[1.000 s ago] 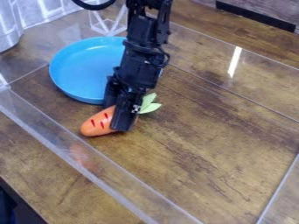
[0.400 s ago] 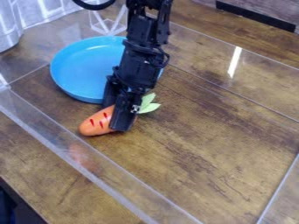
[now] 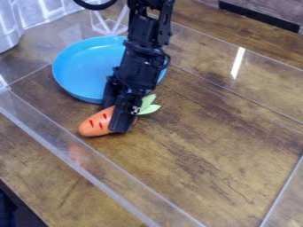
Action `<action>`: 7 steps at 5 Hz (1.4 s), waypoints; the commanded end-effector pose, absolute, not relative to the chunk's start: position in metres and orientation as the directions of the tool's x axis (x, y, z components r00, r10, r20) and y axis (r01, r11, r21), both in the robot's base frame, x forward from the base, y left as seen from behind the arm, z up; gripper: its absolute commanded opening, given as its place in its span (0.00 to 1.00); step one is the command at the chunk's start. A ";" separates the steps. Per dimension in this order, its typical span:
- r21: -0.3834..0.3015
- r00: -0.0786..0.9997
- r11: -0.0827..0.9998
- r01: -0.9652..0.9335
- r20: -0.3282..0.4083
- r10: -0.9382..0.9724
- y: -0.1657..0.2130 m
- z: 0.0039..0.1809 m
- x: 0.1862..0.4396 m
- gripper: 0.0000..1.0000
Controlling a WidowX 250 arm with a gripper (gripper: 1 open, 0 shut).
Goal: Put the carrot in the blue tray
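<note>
Change since a second ago: pretty much nothing, the carrot [image 3: 99, 122] maybe nudged a hair toward the left, the arm along with it.
Claw: the gripper [image 3: 122, 121] was clamped shut on the carrot's leafy end, pointing steeply down.
Carrot: lay on the wooden table [image 3: 213, 151], orange tip aimed left and toward the camera, green leaves poking out on the right of the fingers.
Tray: the blue tray [image 3: 78, 68] sat just behind the carrot, close but not touching, with nothing in it that I could see.
Progress: looked grabbed but not lifted yet.
Risk: the grip was near one end, so I'd guess the carrot could swivel or slip out on the lift, or clip the tray's rim if carried too low.
</note>
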State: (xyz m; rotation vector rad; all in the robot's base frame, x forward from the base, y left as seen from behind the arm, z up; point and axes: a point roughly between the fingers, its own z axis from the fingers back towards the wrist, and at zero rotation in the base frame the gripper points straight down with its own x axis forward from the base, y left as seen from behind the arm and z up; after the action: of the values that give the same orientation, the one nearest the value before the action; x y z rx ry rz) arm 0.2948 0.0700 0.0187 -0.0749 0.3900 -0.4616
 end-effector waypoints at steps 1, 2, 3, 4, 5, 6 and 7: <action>-0.155 0.838 0.912 0.380 -0.359 -0.411 0.085 0.018 0.287 0.00; -0.154 0.837 0.911 0.382 -0.361 -0.412 0.086 0.020 0.287 0.00; -0.153 0.837 0.912 0.382 -0.362 -0.411 0.086 0.020 0.286 0.00; -0.153 0.836 0.911 0.382 -0.363 -0.411 0.086 0.020 0.285 0.00; -0.152 0.836 0.911 0.383 -0.364 -0.412 0.086 0.019 0.285 0.00; -0.151 0.835 0.911 0.384 -0.364 -0.412 0.087 0.019 0.284 0.00; -0.150 0.834 0.910 0.387 -0.364 -0.415 0.087 0.020 0.284 0.00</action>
State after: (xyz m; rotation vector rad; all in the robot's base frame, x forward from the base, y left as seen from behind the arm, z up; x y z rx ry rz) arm 0.2885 0.0733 0.0192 -0.0653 0.4112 -0.4667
